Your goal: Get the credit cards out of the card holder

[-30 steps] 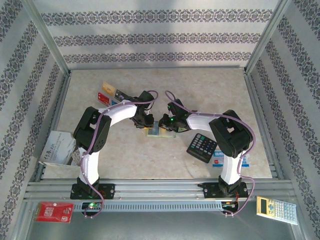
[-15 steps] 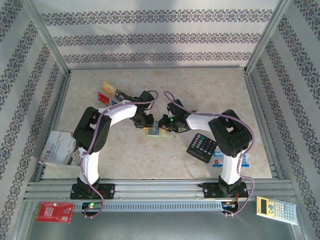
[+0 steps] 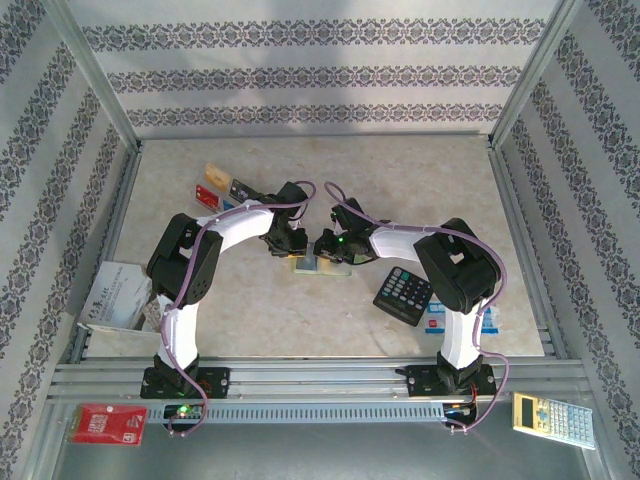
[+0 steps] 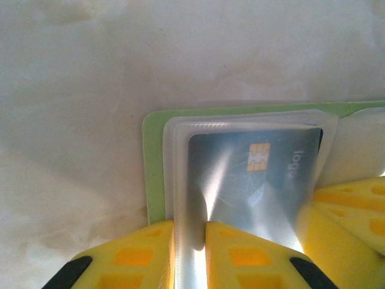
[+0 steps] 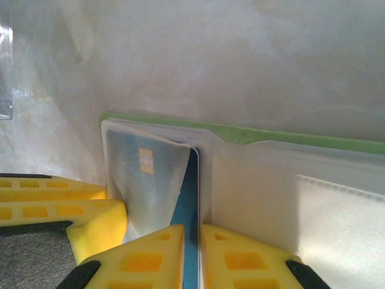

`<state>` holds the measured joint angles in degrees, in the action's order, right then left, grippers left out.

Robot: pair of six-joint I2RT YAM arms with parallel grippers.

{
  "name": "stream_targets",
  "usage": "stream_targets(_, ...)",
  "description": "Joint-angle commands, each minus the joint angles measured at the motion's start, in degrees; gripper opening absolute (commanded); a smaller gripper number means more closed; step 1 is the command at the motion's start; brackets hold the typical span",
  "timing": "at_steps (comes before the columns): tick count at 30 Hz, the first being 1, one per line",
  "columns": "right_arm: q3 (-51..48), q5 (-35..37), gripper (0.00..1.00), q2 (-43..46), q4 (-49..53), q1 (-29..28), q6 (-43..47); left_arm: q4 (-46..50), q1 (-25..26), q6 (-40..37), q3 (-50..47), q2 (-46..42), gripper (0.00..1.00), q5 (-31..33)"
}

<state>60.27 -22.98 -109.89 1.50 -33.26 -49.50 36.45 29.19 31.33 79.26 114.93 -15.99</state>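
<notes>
One card holder (image 3: 326,267) lying open, one blue card (image 5: 187,201) inside with right gripper (image 5: 192,241) at its edge, left gripper (image 4: 190,241) pinching holder's clear sleeve, four loose cards (image 3: 207,193) far-left of holder, marbled table (image 3: 400,180), patterned walls (image 3: 320,75)

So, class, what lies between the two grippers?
The green card holder, its clear pocket pinched by the left gripper, the chip card inside with the right gripper at its edge; both wrist views show it.

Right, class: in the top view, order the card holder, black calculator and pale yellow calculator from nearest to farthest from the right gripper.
From the right gripper:
1. card holder, right at its fingertips, in the middle of the view.
2. black calculator, a little to the lower right of it.
3. pale yellow calculator, far off in the bottom right corner of the view.
</notes>
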Motion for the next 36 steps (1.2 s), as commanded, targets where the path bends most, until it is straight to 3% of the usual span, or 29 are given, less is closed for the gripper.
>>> stream_targets(1, 0.47, -1.86, 0.16, -2.61, 2.04, -2.19, 1.35, 1.16, 0.81, 0.97, -2.63, 3.43, 0.19, -2.79)
stream_targets(15, -3.51, -4.37, 0.11, 0.31, -7.24, -1.69, -0.29, -1.01, 0.25, 1.91, -4.01, 3.54, 0.2, -6.75)
stream_targets(21, -6.07, -6.03, 0.14, 1.66, -14.06, -1.21, -2.52, -1.62, 0.17, 2.24, -4.62, 3.39, 0.2, -7.48)
stream_targets(28, -6.48, -3.24, 0.17, 1.01, -11.92, -0.97, -2.69, -3.95, -0.52, 3.36, -6.09, 2.65, 0.2, -10.68)
stream_targets(36, -6.99, -3.14, 0.04, 1.61, -12.48, -0.87, -2.11, -4.65, -1.06, 3.99, -6.46, 2.23, 0.2, -11.5)
